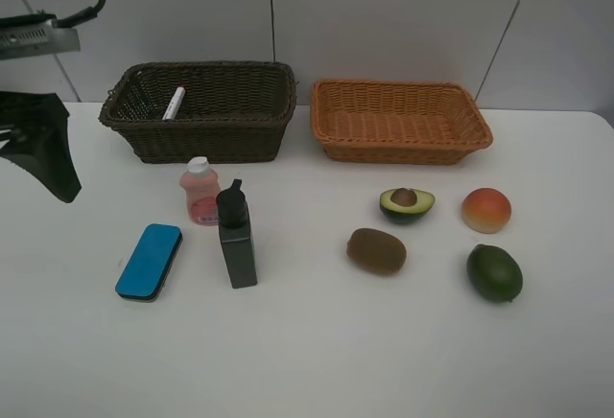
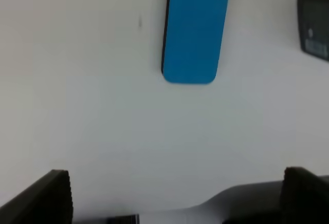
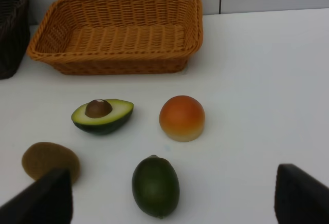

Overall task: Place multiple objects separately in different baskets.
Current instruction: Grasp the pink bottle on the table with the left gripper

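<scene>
The bench [image 1: 307, 360] carries a dark brown basket [image 1: 206, 145] at 11 o'clock, with a white marker [image 1: 174, 104] inside near its 9 o'clock end. A light orange basket [image 1: 398, 152] sits at 1 o'clock.

Toward 9 o'clock:
- pink bottle [image 1: 200, 193], upright
- dark green bottle [image 1: 236, 241], just beside the pink bottle at its 5 o'clock
- blue eraser [image 1: 150, 261], lying flat

Toward 3 o'clock, all apart:
- halved avocado [image 1: 406, 203]
- kiwi [image 1: 376, 250]
- peach [image 1: 486, 210]
- green fruit [image 1: 494, 272]

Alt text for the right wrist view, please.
Four fruits lie on a white table: a halved avocado, a peach, a kiwi and a green fruit. Beyond them sits an empty orange basket.
</scene>
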